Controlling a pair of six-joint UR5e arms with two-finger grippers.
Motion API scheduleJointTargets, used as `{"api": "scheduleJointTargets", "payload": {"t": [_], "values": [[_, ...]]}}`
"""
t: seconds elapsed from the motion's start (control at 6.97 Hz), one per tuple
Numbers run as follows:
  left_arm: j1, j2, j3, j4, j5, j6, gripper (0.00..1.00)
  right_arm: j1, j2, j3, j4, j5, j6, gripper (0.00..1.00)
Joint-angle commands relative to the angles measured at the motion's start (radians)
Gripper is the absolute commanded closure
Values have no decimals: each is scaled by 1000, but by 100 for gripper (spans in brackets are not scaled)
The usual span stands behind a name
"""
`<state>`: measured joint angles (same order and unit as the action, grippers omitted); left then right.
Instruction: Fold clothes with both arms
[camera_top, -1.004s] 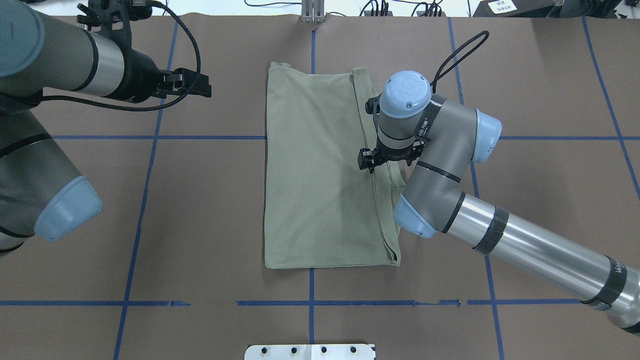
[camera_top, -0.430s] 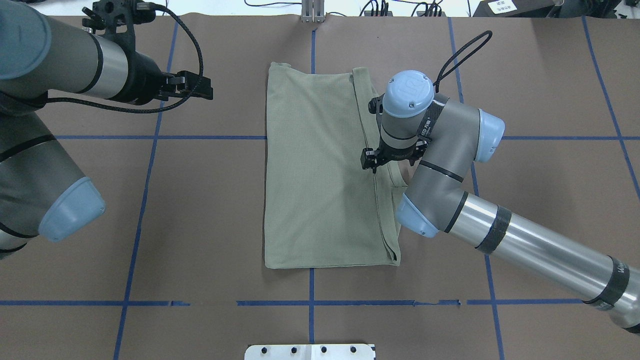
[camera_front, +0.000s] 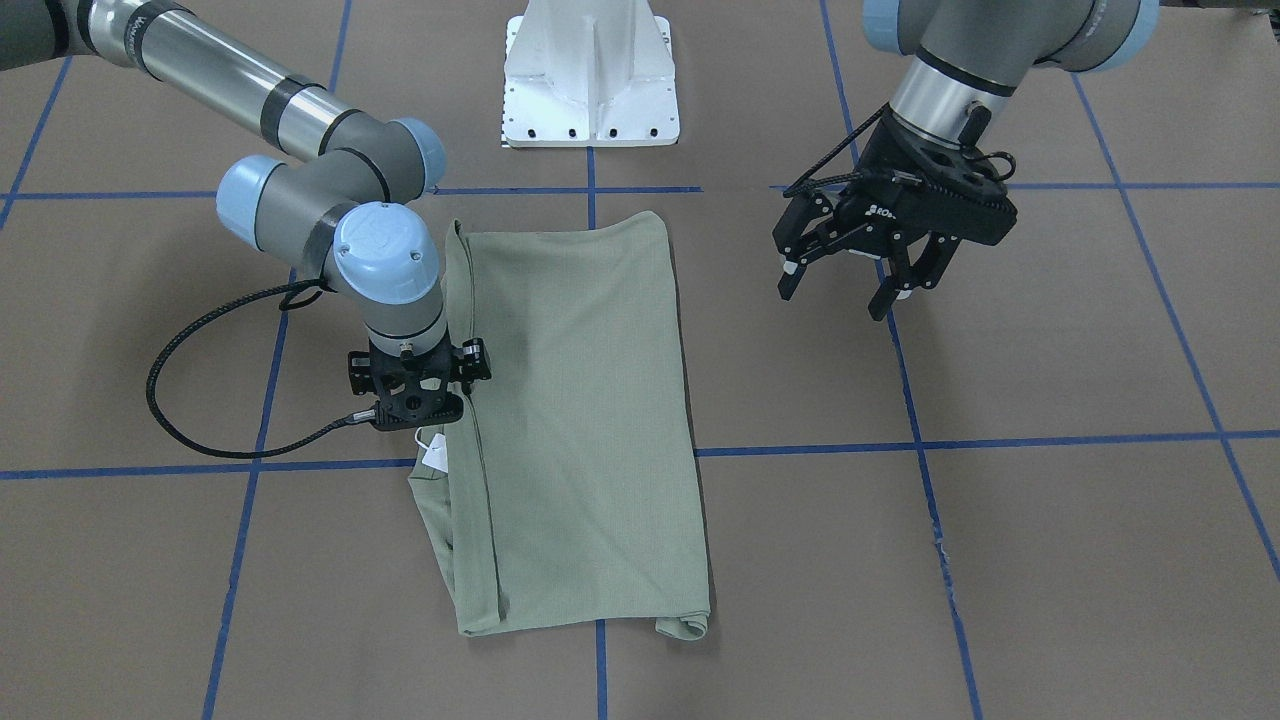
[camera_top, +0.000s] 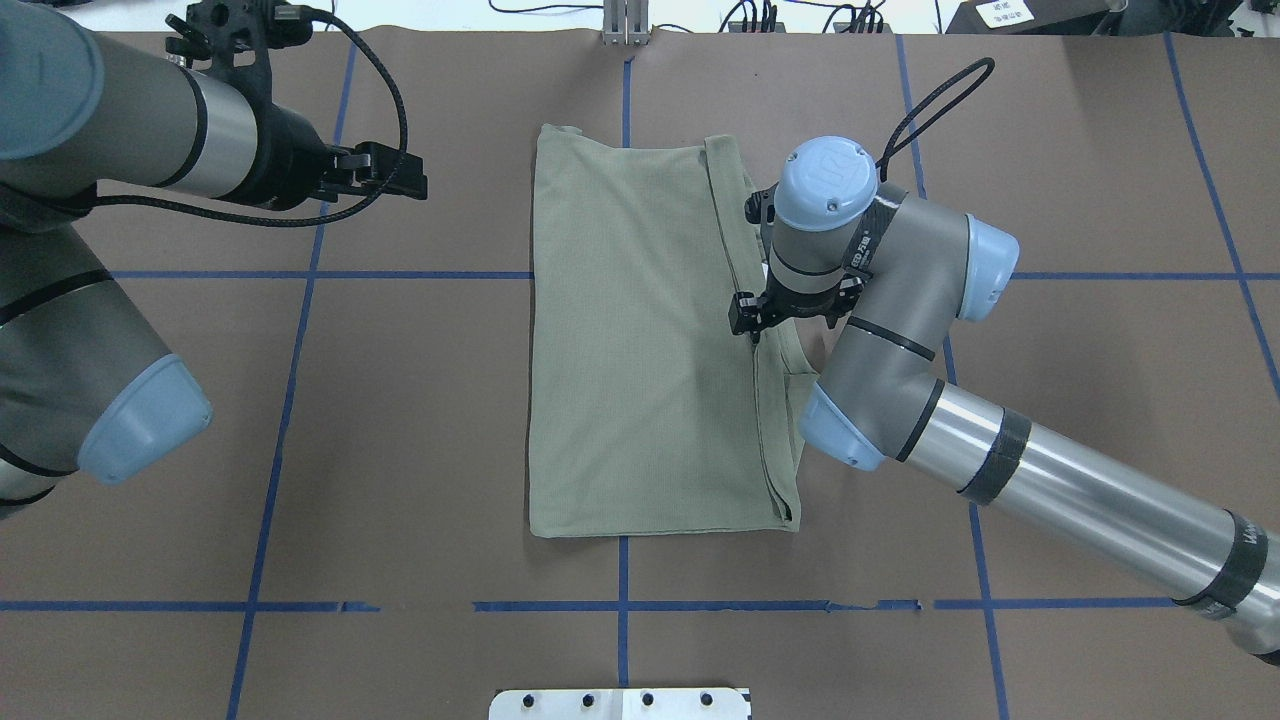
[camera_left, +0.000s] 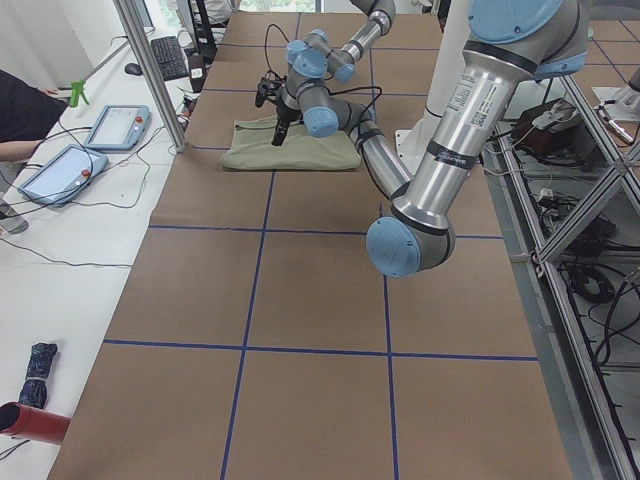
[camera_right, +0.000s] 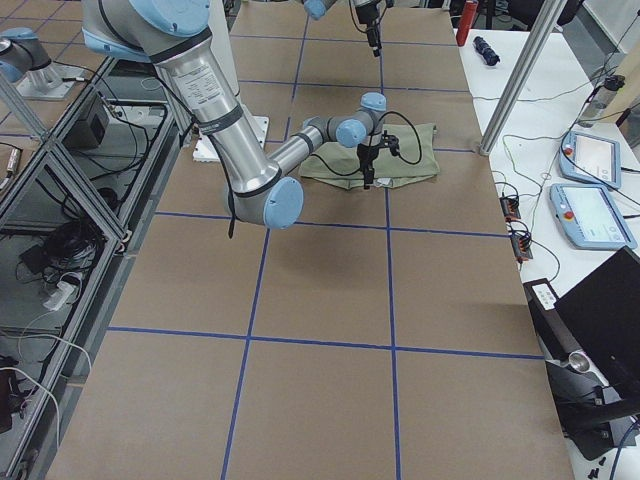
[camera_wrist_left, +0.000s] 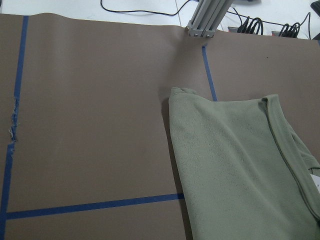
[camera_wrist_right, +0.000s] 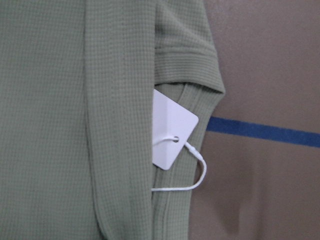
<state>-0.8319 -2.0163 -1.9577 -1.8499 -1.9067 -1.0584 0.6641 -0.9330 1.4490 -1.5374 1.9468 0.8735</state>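
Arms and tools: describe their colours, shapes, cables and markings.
The left arm and right arm are silver-grey tubes with grey joints, round light-blue caps and black bands. The left tool and right tool are black, each trailing a black braided cable.

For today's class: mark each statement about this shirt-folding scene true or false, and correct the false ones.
1. The shirt lies folded into a rough rectangle on the table. True.
2. The left end effector is clamped on the shirt. False: it is open and sits off to the side of the shirt, over bare table.
3. A white hang tag shows at one edge of the shirt. True.
4. The right end effector is parked far from the shirt. False: it is over the shirt's folded edge, near the hang tag.
5. The tape lines on the table are red. False: they are blue.
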Motion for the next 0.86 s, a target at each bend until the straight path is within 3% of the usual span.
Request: {"api": "scheduleJointTargets", "payload": {"t": [0.0, 0.43, 0.72], "values": [[0, -1, 3, -2, 0, 0, 0, 14, -39, 28, 0, 3, -19, 0], [2, -5, 10, -2, 0, -2, 0, 35, -117, 89, -1, 6, -63, 0], [2, -4, 10, -2, 0, -2, 0, 54, -107, 94, -35, 7, -79, 0]]}}
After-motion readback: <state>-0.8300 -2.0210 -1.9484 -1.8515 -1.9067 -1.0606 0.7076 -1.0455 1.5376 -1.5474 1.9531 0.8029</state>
